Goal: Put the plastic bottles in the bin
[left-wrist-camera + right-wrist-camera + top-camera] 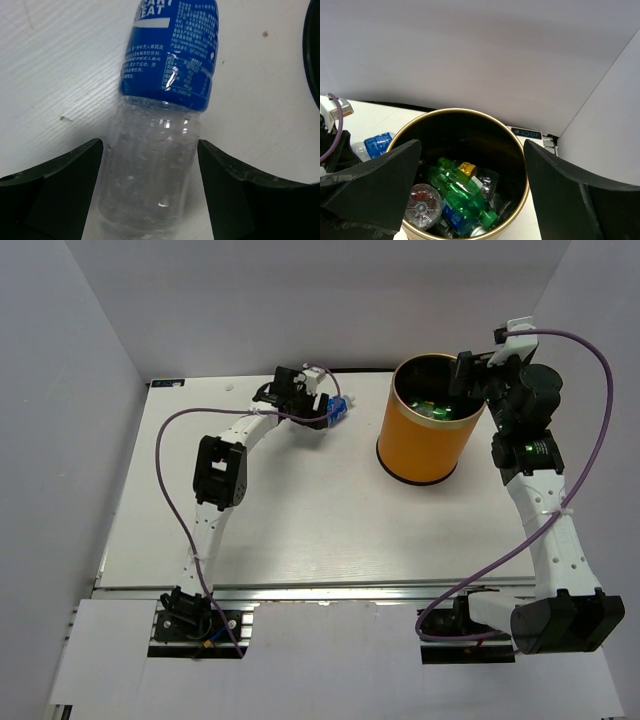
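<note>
Two arms reach to the far side of the surface [300,530]. The left gripper [150,144] sits low, jaws spread wide astride a blue-labelled bottle [167,60] lying between them, not visibly pinched. Its label reads "…CARI …EAT" above small Chinese print. The right gripper [472,145] hangs wide open and empty, with the bin [465,110] directly beneath and a green bottle [465,192] inside. Beyond it a tag [526,133] reads "XDOF".

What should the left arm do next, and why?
Probably close the left gripper's jaws on the blue-label bottle: it lies on the table between them, jaws open with a gap either side, so nothing is held yet. The right gripper hangs open over the bin, empty.
</note>
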